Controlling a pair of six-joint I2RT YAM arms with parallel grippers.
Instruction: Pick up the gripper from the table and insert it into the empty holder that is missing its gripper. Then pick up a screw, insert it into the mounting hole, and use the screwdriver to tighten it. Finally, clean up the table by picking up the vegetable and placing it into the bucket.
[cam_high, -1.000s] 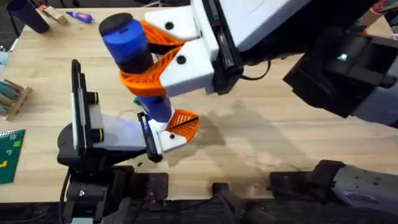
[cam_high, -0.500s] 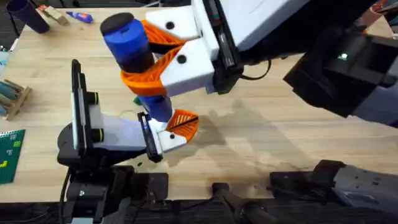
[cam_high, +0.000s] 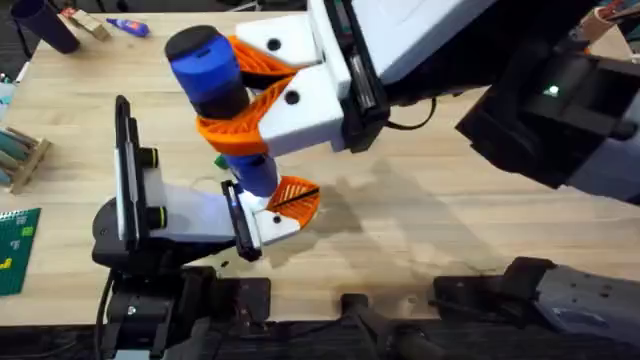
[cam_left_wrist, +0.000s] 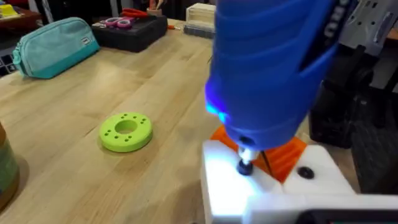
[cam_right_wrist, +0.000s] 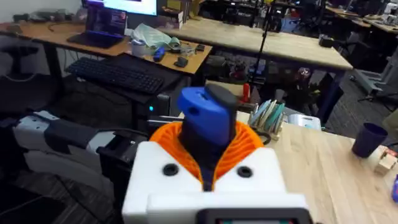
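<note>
At the table's near edge, holder (cam_high: 165, 215) with gripper (cam_high: 292, 198) seated. Right tool (cam_high: 245, 95) clamped on screwdriver (cam_high: 215, 85), tip on the screw (cam_left_wrist: 244, 165). Handle's cap has drifted slightly since a second ago: probably tightening underway. Left tool's state: shut.
</note>
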